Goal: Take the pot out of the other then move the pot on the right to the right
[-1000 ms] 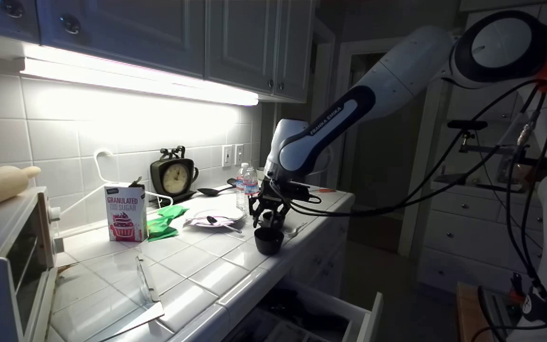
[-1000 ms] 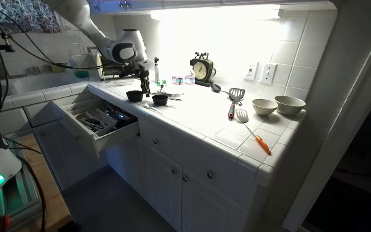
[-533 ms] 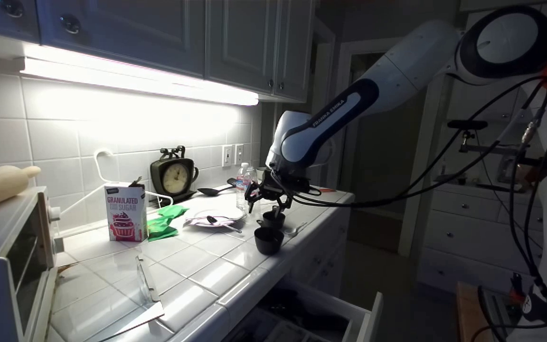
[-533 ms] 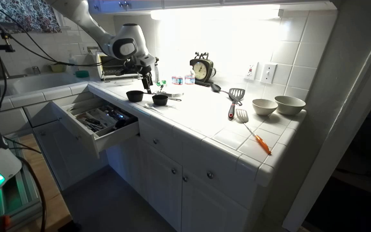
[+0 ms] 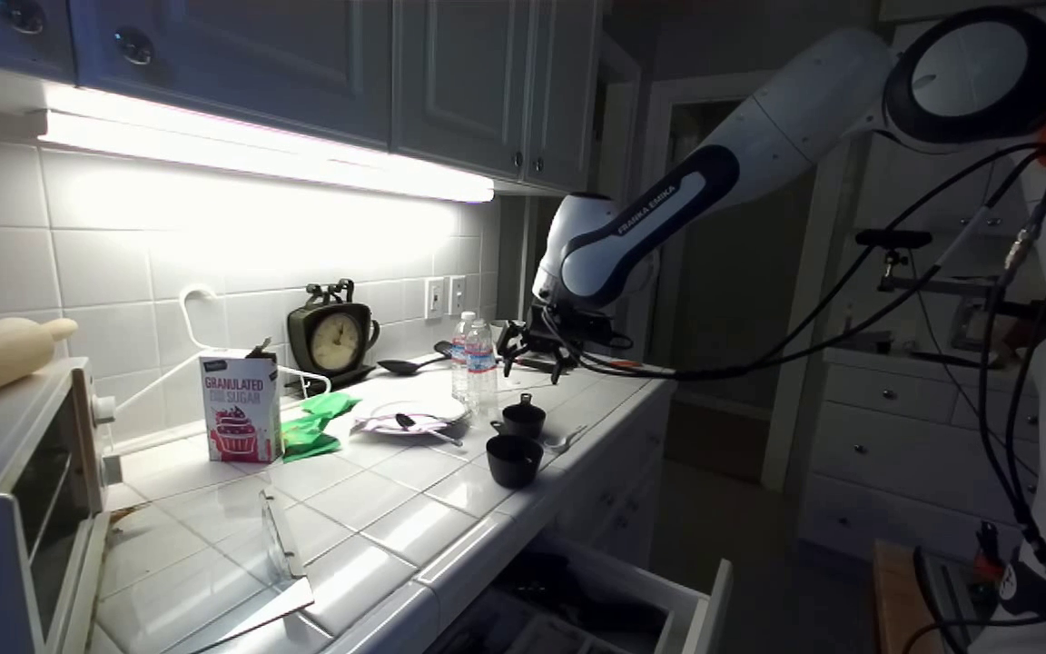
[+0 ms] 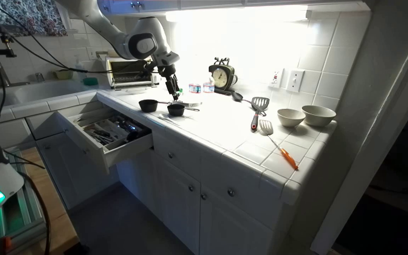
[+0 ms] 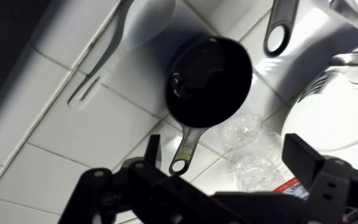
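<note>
Two small black pots stand upright and apart on the white tiled counter, with nothing inside that I can make out. In an exterior view the left pot (image 6: 148, 106) and the right pot (image 6: 176, 110) sit side by side, each with a handle. The wrist view shows the right pot (image 7: 208, 82) from above, its handle pointing at me, plus only the handle (image 7: 279, 31) of the left pot. My gripper (image 5: 532, 372) is open in the air above and beyond the pots, holding nothing. In the wrist view the right pot's handle lies below the gap between the fingers (image 7: 303, 155).
Water bottles (image 5: 479, 368) stand close to the gripper. A plate (image 5: 409, 418) with cutlery and a white spoon (image 7: 148, 21) lie by the pots. Further right are spatulas (image 6: 260, 103) and bowls (image 6: 290, 117). An open drawer (image 6: 128, 150) juts out below the counter.
The jaws have opened wider. The gripper has risen from between the pots and moved away, rightward in both exterior views, uncovering the farther pot. Both pots have stayed in place.
</note>
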